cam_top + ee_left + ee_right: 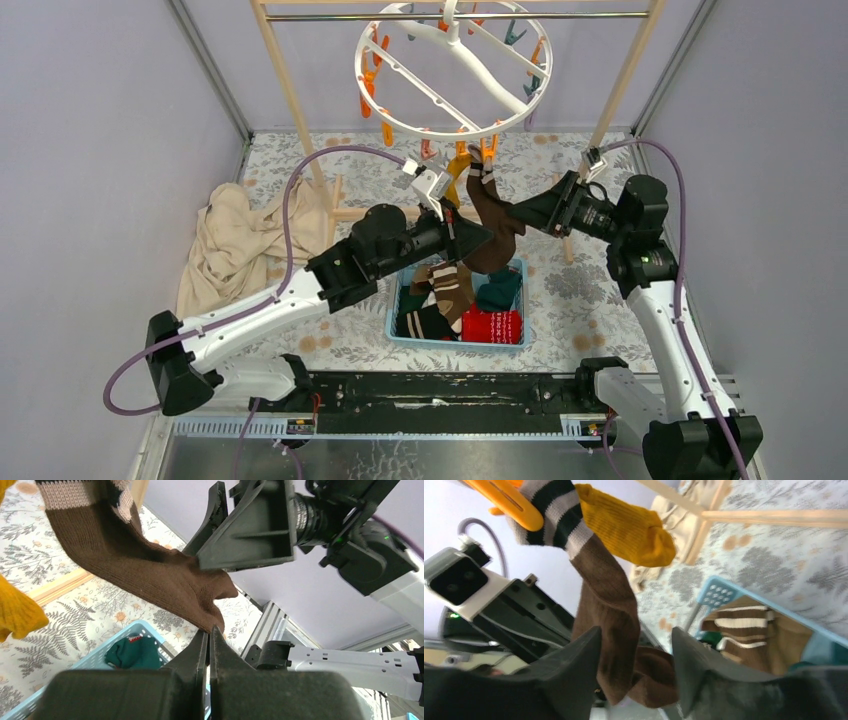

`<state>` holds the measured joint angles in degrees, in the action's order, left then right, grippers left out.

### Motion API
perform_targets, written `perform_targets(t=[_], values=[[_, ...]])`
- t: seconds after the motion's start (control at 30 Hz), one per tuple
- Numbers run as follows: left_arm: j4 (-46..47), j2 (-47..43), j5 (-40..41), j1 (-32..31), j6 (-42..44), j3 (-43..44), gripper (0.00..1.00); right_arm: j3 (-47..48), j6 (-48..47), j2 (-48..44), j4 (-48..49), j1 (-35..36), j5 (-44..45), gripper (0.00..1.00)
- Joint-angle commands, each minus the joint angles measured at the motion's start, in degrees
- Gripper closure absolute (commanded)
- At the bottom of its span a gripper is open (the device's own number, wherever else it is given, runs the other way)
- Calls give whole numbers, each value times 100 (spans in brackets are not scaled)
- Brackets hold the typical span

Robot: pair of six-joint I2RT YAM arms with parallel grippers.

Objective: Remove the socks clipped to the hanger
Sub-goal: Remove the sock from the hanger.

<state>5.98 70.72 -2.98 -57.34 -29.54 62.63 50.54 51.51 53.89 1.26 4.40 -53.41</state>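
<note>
Seen from above, the round white hanger (456,40) hangs at the top centre of the frame from a wooden rack (290,90). An orange clip (488,150) on the ring's lower edge grips the striped cuff of a brown sock (495,225). This sock hangs down toward the middle of the frame. A mustard sock (456,178) hangs just to its left, beside the left arm's wrist camera.

The left end effector (482,238) reaches in from the left. In the left wrist view its fingers (197,650) are pressed together. The brown sock's toe narrows to a point that runs into their tips, so it holds the sock there.

The right end effector (517,212) comes in from the right, just above the left one. Little room separates the two. In the right wrist view its fingers (579,660) stand partly apart, with the lower end of the brown sock hanging in the gap. I cannot tell whether either finger touches the fabric.

Directly below both, a light blue basket (450,344) sits on the floral bench (590,290). It holds loose socks (490,325) in red, teal, dark green and striped brown. A beige cloth (235,245) is heaped at centre left against the wall. Grey walls close in both sides of the bench, and the arm bases line its bottom edge.
</note>
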Motion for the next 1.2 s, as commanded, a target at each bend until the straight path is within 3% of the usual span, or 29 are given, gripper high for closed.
perform_targets(t=[0.0, 0.1, 0.13, 0.53, 0.83, 1.17], values=[[-480, -196, 195, -23, 168, 242, 100, 619, -1394, 18, -1392, 28, 684, 25], [-579, -278, 208, -23, 151, 275, 100, 932, -1898, 68, -2004, 33, 1122, 3], [-642, -303, 215, -23, 150, 292, 100, 1013, -2040, 61, -2141, 30, 1288, 1], [-1000, -271, 278, -23, 181, 536, 100, 1690, -3045, -267, -3152, 34, 2893, 0], [-949, -204, 280, -23, 228, 551, 100, 2584, -3288, -126, -3490, 70, 3034, 0], [-967, -237, 453, -23, 229, 499, 100, 3850, -3688, 416, -3525, 570, 3311, 1]])
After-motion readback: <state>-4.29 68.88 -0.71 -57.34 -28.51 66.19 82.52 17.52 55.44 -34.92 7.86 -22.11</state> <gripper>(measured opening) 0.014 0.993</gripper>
